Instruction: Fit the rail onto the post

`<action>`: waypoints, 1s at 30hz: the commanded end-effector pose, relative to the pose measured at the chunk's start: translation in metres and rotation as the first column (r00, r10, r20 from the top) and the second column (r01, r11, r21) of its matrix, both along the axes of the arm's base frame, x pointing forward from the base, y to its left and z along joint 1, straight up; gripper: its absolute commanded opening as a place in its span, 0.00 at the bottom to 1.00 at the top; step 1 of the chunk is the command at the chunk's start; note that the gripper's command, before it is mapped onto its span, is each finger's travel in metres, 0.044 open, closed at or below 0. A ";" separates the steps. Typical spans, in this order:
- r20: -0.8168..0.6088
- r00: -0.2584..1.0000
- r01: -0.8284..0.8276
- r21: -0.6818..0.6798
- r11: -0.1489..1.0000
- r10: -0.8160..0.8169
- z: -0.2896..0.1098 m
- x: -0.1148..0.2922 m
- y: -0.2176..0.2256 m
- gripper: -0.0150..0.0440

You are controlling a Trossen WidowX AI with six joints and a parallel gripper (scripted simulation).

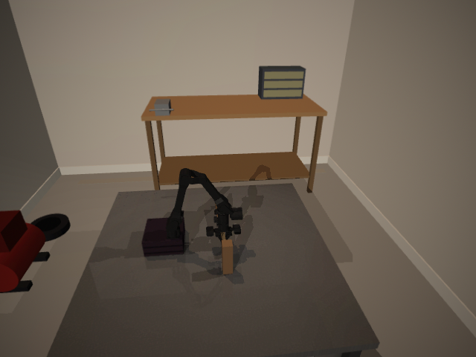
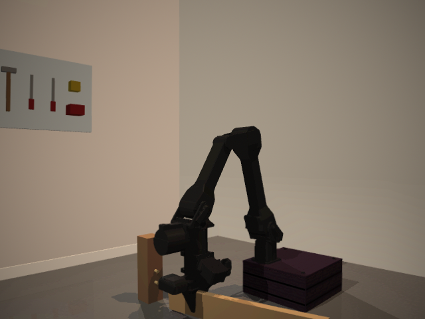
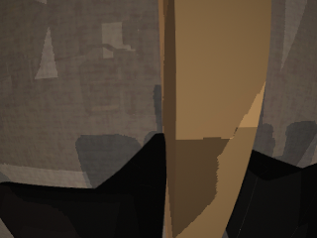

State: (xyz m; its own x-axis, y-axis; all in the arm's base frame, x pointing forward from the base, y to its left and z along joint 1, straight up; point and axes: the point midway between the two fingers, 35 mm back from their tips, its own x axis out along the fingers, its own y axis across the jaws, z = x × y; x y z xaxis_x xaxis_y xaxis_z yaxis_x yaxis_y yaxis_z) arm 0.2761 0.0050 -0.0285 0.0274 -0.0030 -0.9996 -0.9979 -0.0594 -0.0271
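The short wooden post stands upright on the dark table. Two pale pegs stick out of its side towards the rail. The long wooden rail runs off to the lower right in the exterior view. Its near end sits low, below the pegs and a little apart from the post. My gripper is shut on the rail close to that near end, with a dark finger on each side. The footboard block and bracket are out of view. In the top view my gripper and the post hide the rail.
The arm's dark purple base block stands beside the rail. A wooden workbench with a drawer box and a grey vice stands at the back wall. A red machine and a tyre lie at the left. A tool board hangs on the wall.
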 end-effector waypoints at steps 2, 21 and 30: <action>0.002 1.000 0.000 0.004 1.000 0.000 0.004 0.001 0.001 0.25; 0.002 1.000 0.000 0.004 1.000 0.000 0.014 0.002 0.001 0.25; 0.002 1.000 0.000 0.004 1.000 0.000 0.018 0.003 0.001 0.25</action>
